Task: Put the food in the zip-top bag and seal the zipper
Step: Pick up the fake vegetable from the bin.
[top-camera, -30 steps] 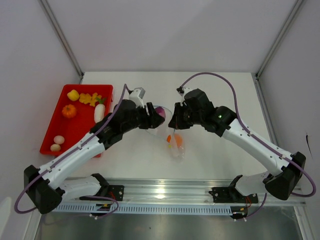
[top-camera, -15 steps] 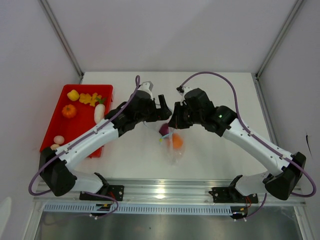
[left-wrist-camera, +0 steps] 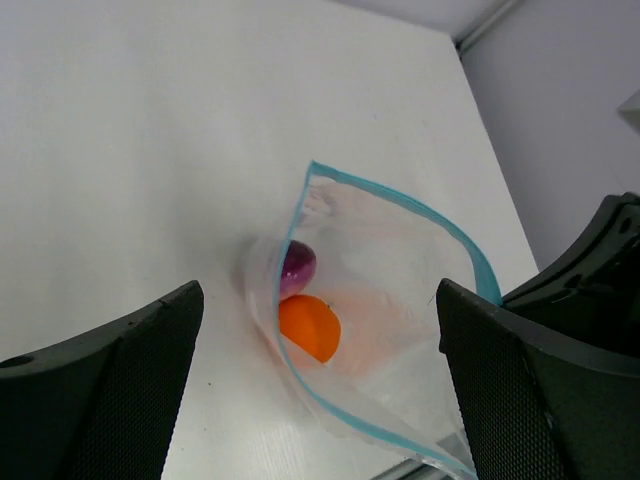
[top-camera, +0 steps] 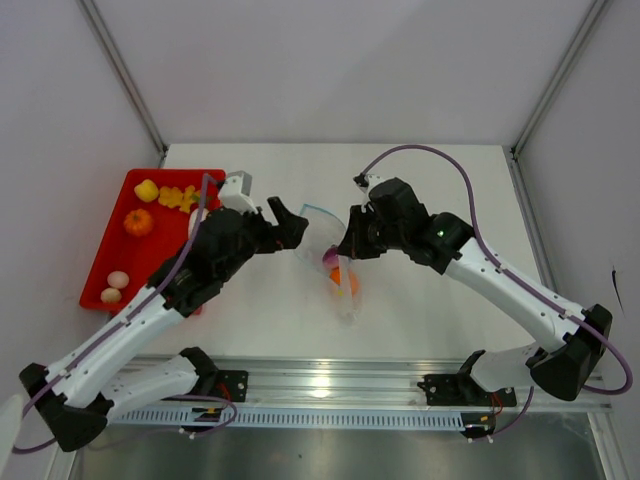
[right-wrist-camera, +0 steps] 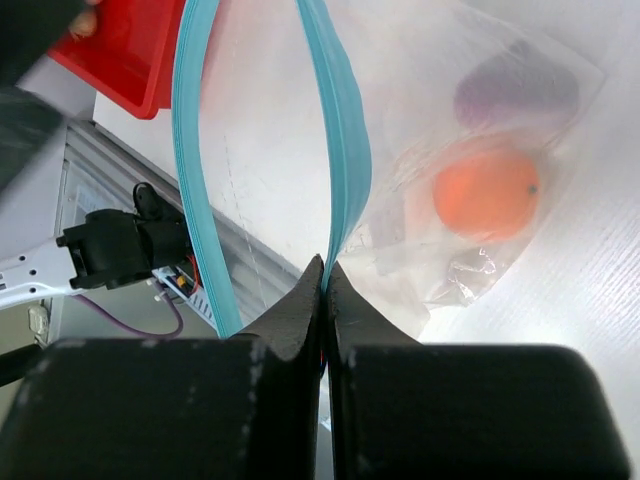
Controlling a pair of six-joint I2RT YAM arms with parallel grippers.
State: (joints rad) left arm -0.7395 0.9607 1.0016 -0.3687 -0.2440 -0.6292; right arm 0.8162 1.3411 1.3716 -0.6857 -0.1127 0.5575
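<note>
The clear zip-top bag [top-camera: 338,285] hangs mouth-up at the table's middle, and its blue-teal zipper [right-wrist-camera: 335,120] gapes open. A purple piece [top-camera: 327,260] and an orange piece [top-camera: 346,282] lie inside; both also show in the left wrist view, purple [left-wrist-camera: 298,266] and orange [left-wrist-camera: 310,327]. My right gripper [top-camera: 346,243] is shut on one side of the zipper strip [right-wrist-camera: 326,268] and holds the mouth up. My left gripper [top-camera: 291,223] is open and empty, just left of the bag's mouth [left-wrist-camera: 320,400]. More food lies in the red tray.
The red tray [top-camera: 111,255] sits at the left edge with a yellow piece [top-camera: 147,189], yellow bits [top-camera: 180,198], an orange pumpkin [top-camera: 138,222], a white piece [top-camera: 197,228] partly under my left arm, and two eggs [top-camera: 117,280]. Walls enclose the table.
The purple piece left my left gripper and dropped into the bag. My left gripper then drew back to the left, open. My right gripper kept its hold on the zipper.
</note>
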